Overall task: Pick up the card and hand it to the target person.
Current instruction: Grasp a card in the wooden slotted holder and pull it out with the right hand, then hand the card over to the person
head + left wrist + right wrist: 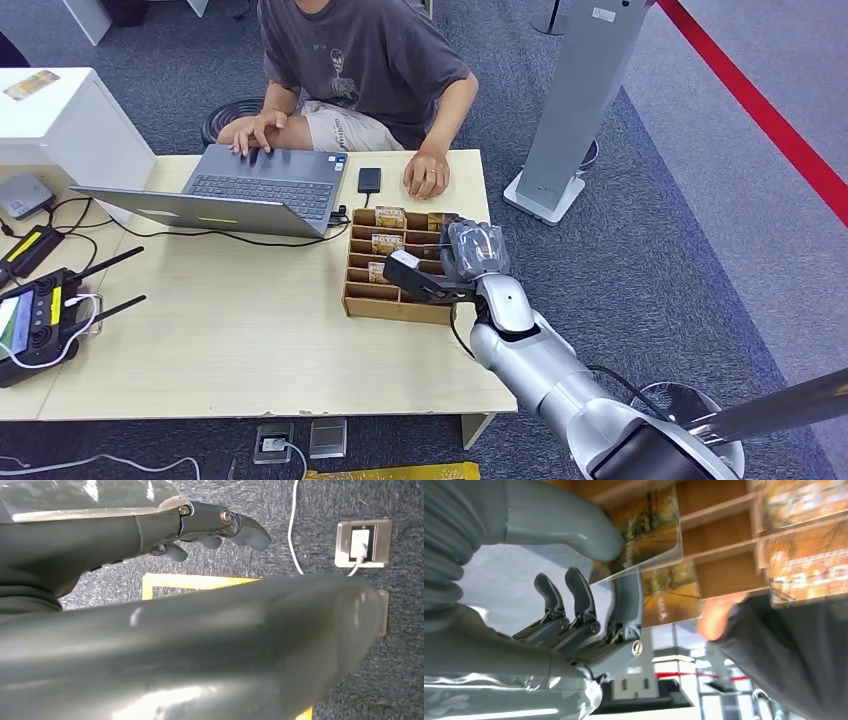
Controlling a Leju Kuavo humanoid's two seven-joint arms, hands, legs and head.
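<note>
Over on the far left of the table (230,350) we have a black handheld controller (35,325) with its antennas out, and behind it a white cabinet (60,120). Moving right, we find an open grey laptop (245,190), the person (365,70) seated across from us with one hand on its keys and the other flat on the tabletop beside a small black device (369,180). Next comes the wooden card rack (395,270), autumn-coloured cards standing in its slots. Right at the far half of its right side is our right hand (440,275), and the wrist view shows it pinching a card (651,527) between thumb and a finger, the card lifted just over the rack. Our left hand (200,530) hangs over the carpet, fingers loosely extended and holding nothing.
</note>
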